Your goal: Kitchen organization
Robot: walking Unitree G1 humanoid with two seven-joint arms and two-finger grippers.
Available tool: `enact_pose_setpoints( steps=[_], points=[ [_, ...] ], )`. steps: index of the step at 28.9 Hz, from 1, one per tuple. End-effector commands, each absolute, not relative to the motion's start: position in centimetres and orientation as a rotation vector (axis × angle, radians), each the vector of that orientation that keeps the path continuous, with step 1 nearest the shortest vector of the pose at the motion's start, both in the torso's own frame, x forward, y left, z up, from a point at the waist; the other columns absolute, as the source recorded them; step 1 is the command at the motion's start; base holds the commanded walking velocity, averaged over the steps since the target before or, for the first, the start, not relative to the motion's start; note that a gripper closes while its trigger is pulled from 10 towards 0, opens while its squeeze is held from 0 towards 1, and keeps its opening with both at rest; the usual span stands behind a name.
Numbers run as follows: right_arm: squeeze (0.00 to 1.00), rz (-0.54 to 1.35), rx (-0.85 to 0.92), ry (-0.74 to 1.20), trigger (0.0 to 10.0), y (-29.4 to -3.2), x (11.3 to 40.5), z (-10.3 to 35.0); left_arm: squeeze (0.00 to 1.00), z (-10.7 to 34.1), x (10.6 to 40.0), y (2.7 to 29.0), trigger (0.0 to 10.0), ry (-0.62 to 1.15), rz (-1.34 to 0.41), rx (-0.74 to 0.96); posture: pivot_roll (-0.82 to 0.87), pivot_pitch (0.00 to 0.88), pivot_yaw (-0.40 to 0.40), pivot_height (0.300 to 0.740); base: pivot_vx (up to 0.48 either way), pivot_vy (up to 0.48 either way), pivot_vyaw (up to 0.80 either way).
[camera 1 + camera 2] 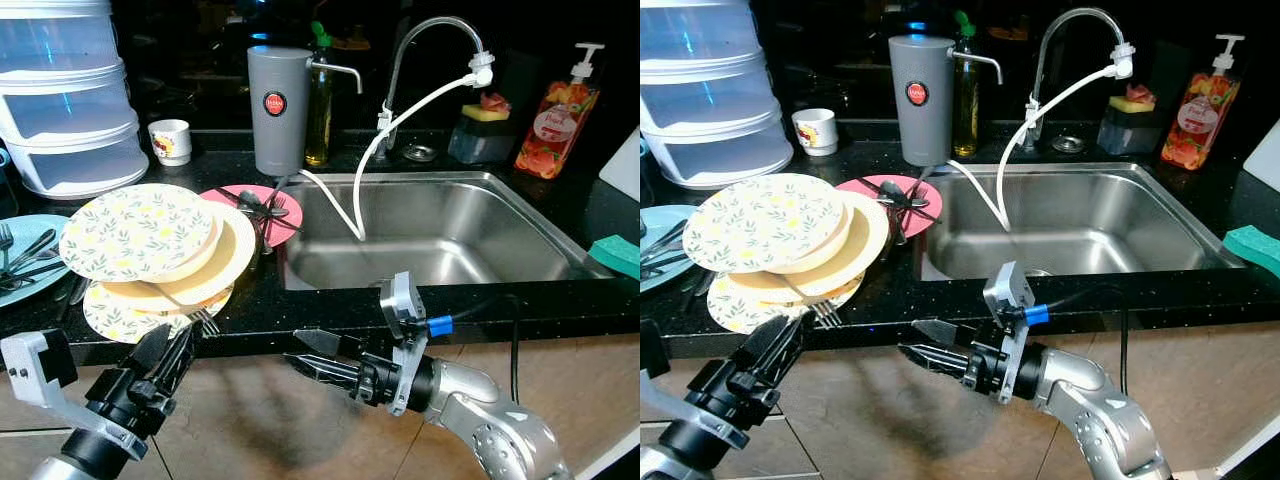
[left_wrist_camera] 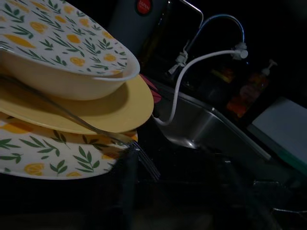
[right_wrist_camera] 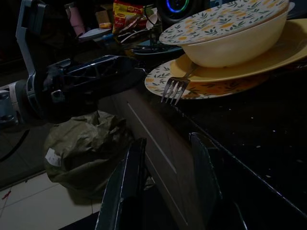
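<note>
Plates (image 1: 150,255) were the thing here, a messy stack at the front edge of the black table (image 1: 480,298): a leaf-and-lemon patterned plate at the bottom, a yellow plate on it, then a bowl with another patterned plate (image 1: 138,230) lying on top like a lid. A fork (image 3: 176,86) lay on the yellow plate, under the bowl, tines poking out past the table edge.

Left gripper (image 1: 172,352) sat just in front of that edge, a little above table height, beside the fork tines, fingers narrow and holding nothing. My guess is it was lined up there so it could come at the fork or the bottom plate from the front. Right gripper (image 1: 325,360) was also in front of the edge, a little above table height, in front of the sink (image 1: 440,235), fingers slightly apart and empty, pointed toward the stack.

Around it: a pink plate (image 1: 255,212) with cutlery between the stack and the sink, a blue plate (image 1: 25,250) with more forks at the far left, a grey canister (image 1: 279,108), a small cup (image 1: 171,141), clear stacked containers (image 1: 65,100), the tap with its white hose (image 1: 400,120), a soap bottle (image 1: 557,118) and a green sponge (image 1: 616,255).

Main hassle, I'd say: the stack overhangs the edge and sits crooked, so tugging the fork could tip the whole pile.
</note>
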State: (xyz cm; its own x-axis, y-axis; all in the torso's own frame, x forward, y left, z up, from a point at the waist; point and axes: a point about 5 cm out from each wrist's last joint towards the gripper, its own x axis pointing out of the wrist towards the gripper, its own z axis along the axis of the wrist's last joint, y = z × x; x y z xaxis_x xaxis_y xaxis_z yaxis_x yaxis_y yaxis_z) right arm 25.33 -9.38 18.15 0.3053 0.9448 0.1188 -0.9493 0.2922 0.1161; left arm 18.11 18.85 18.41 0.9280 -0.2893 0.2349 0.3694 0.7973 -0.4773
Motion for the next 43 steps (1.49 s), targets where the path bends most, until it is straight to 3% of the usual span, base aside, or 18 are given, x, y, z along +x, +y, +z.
enact_pose_setpoints(
  steps=[1, 5, 6, 9, 10, 11, 17, 25, 33, 34, 36, 38, 43],
  points=[
    [0.00, 1.255, 0.183, -0.031, 10.0, -9.6, 25.3, 18.0, 0.00, 18.2, 18.1, 19.0, 0.0, -0.146, -0.333, -0.552, 0.06, 0.005, -0.012, 0.740, 0.000, 0.000, 0.00],
    [0.00, 1.255, 0.185, -0.031, 10.0, -9.7, 25.4, 18.0, 0.00, 18.3, 18.0, 19.1, 0.1, -0.158, -0.297, -0.524, 0.06, 0.011, -0.016, 0.740, 0.000, 0.000, 0.00],
    [0.00, 1.254, 0.186, -0.031, 10.0, -9.7, 25.4, 18.0, 0.00, 18.3, 18.0, 19.3, 10.0, -0.150, -0.262, -0.467, 0.06, 0.013, -0.017, 0.740, 0.000, 0.000, 0.00],
    [0.00, 1.254, 0.187, -0.031, 10.0, -9.7, 25.4, 18.0, 0.00, 18.1, 18.0, 19.7, 10.0, -0.137, -0.202, -0.346, 0.06, 0.017, -0.020, 0.740, 0.000, 0.000, 0.00],
    [0.00, 1.254, 0.190, -0.032, 10.0, -9.8, 25.4, 18.1, 0.32, 18.1, 18.0, 19.8, 10.0, -0.136, -0.166, -0.304, 0.06, 0.019, -0.023, 0.740, 0.000, 0.000, 0.00],
    [0.00, 1.255, 0.192, -0.032, 10.0, -9.7, 25.4, 18.1, 1.00, 18.2, 18.0, 20.0, 10.0, -0.137, -0.136, -0.293, 0.06, 0.020, -0.025, 0.740, 0.000, 0.000, 0.00],
    [0.00, 1.266, 0.194, -0.034, 10.0, -9.5, 25.5, 18.2, 1.00, 17.7, 18.2, 19.5, 10.0, -0.094, -0.095, -0.413, 0.06, 0.024, -0.027, 0.740, 0.000, 0.000, 0.00],
    [0.00, 1.265, 0.187, -0.036, 10.0, -9.7, 25.6, 18.3, 1.00, 17.4, 18.7, 19.1, 10.0, -0.062, -0.078, -0.436, 0.06, 0.025, -0.029, 0.740, 0.000, 0.000, 0.00],
    [0.00, 1.263, 0.186, -0.042, 10.0, -9.7, 25.6, 18.3, 1.00, 18.7, 19.3, 17.5, 10.0, -0.095, -0.210, -0.534, 0.06, 0.026, -0.027, 0.740, 0.000, 0.000, 0.00],
    [0.00, 1.264, 0.186, -0.042, 10.0, -9.7, 25.6, 18.3, 0.79, 18.8, 19.4, 17.3, 10.0, -0.094, -0.225, -0.546, 0.06, 0.026, -0.027, 0.740, 0.000, 0.000, 0.00],
    [0.00, 1.266, 0.186, -0.042, 10.0, -9.7, 25.6, 18.4, 0.09, 18.7, 19.7, 17.1, 10.0, -0.083, -0.226, -0.565, 0.06, 0.025, -0.024, 0.740, 0.000, 0.000, 0.00],
    [0.00, 1.266, 0.185, -0.041, 10.0, -9.7, 25.6, 18.4, 0.00, 18.6, 20.0, 17.1, 10.0, -0.075, -0.214, -0.582, 0.06, 0.025, -0.024, 0.740, 0.000, 0.000, 0.00],
    [0.00, 1.269, 0.179, -0.039, 10.0, -9.7, 25.6, 18.4, 0.00, 18.1, 20.5, 17.6, 10.0, -0.030, -0.184, -0.576, 0.06, 0.025, -0.024, 0.740, 0.000, 0.000, 0.00]
  ],
)
